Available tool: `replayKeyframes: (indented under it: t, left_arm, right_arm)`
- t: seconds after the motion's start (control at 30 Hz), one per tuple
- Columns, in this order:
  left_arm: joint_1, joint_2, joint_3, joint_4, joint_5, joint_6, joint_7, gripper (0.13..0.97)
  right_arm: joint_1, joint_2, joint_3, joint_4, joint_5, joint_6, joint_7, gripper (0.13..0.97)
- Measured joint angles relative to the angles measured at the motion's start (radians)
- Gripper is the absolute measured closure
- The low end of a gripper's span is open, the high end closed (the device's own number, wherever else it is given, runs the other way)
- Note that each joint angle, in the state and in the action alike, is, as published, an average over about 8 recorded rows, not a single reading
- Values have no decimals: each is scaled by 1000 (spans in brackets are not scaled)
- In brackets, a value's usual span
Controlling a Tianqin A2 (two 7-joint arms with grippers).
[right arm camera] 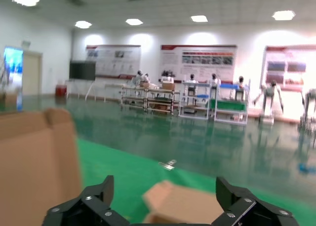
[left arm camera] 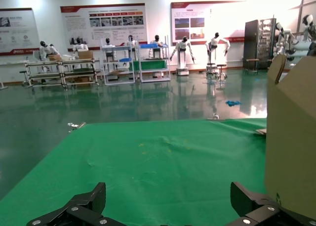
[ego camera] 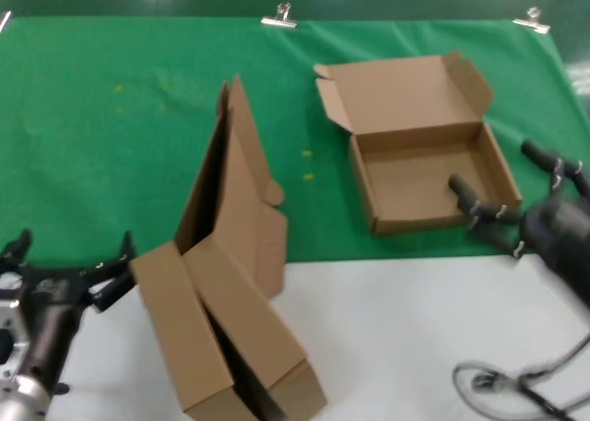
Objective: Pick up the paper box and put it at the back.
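An open brown paper box lies on the green cloth at the right, lid folded back. My right gripper is open at its front right corner, one finger inside the box and one outside the right wall, gripping nothing. In the right wrist view, blurred cardboard lies between the open gripper. My left gripper is open and empty at the front left, beside two more boxes. In the left wrist view the gripper faces bare cloth.
Two more brown boxes lean together across the cloth's front edge and the white tabletop; one shows in the left wrist view. Binder clips hold the cloth's far edge. A cable lies at the front right.
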Motion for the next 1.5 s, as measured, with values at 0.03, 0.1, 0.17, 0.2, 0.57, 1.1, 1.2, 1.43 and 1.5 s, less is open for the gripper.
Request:
replayKeyframes:
  t: [0.03, 0.1, 0.17, 0.2, 0.57, 1.1, 1.2, 1.43, 1.5]
  left_arm:
    - [0, 0, 0, 0, 0, 0, 0, 245]
    - [0, 0, 0, 0, 0, 0, 0, 245]
    - [0, 0, 0, 0, 0, 0, 0, 245]
    - [0, 0, 0, 0, 0, 0, 0, 234]
    - [0, 0, 0, 0, 0, 0, 0, 147]
    - [0, 0, 0, 0, 0, 0, 0, 132]
    - [0, 0, 0, 0, 0, 0, 0, 132]
    - [0, 0, 0, 0, 0, 0, 0, 132]
    - [0, 0, 0, 0, 0, 0, 0, 132]
  right_arm:
    - [-43, -39, 42, 36, -15, -21, 24, 445]
    - [-134, -118, 121, 119, -49, -66, 74, 399]
    - [-217, -186, 183, 198, -75, -104, 117, 353]
    - [-253, -213, 207, 232, -83, -120, 135, 329]
    - [-322, -242, 204, 295, -92, -78, 170, 217]
    - [-323, -194, 94, 288, -89, 103, 182, 131]
    - [-323, -185, 73, 287, -89, 137, 184, 129]
    - [-324, -164, 24, 283, -87, 218, 190, 129]
    - [-324, -158, 9, 283, -87, 241, 192, 129]
